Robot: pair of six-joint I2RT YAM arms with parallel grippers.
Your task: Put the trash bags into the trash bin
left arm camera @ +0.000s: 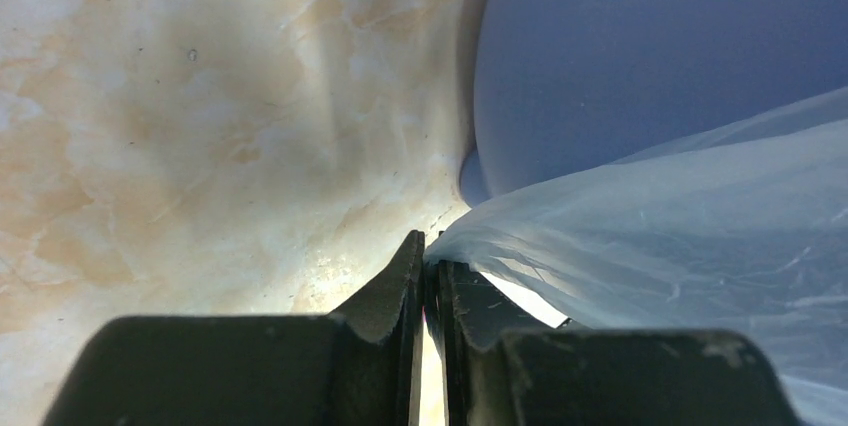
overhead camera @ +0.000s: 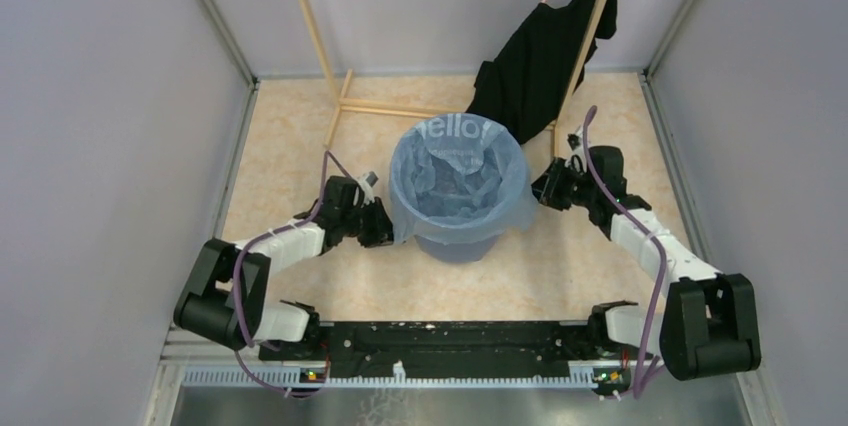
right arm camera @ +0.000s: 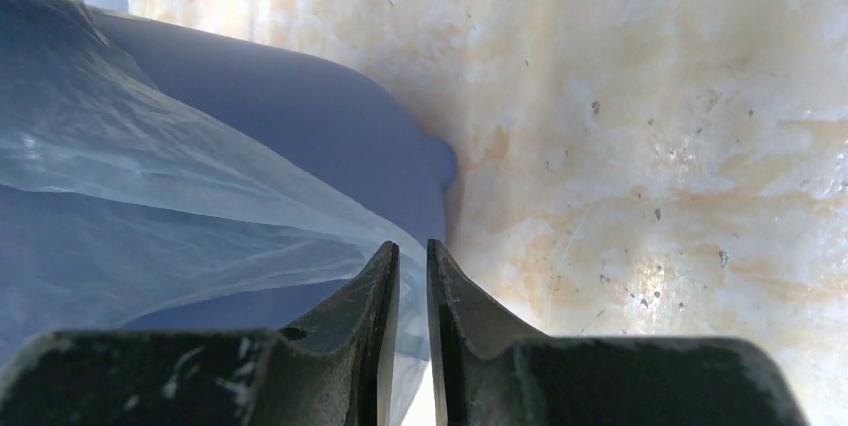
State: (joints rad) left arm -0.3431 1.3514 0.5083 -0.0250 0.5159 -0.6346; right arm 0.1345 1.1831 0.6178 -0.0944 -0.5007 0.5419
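Observation:
The trash bin (overhead camera: 462, 246), a round blue bucket, stands at the middle of the floor. The pale-blue translucent trash bag (overhead camera: 455, 181) lines it, and its edge is folded out over the rim and hangs down the sides. My left gripper (overhead camera: 385, 226) is at the bin's left side, shut on the bag's hanging edge. In the left wrist view the film (left arm camera: 680, 246) runs into my gripper (left arm camera: 430, 241) beside the bin wall (left arm camera: 650, 46). My right gripper (overhead camera: 540, 191) is at the bin's right side. In its wrist view, film (right arm camera: 120, 186) lies between the nearly closed jaws of my gripper (right arm camera: 412, 251) beside the bin (right arm camera: 330, 116).
A black garment (overhead camera: 545, 56) hangs on a wooden rack (overhead camera: 345, 106) just behind the bin at the back right. Grey enclosure walls (overhead camera: 120, 146) close in the marbled floor (overhead camera: 290, 146) on the left, right and back.

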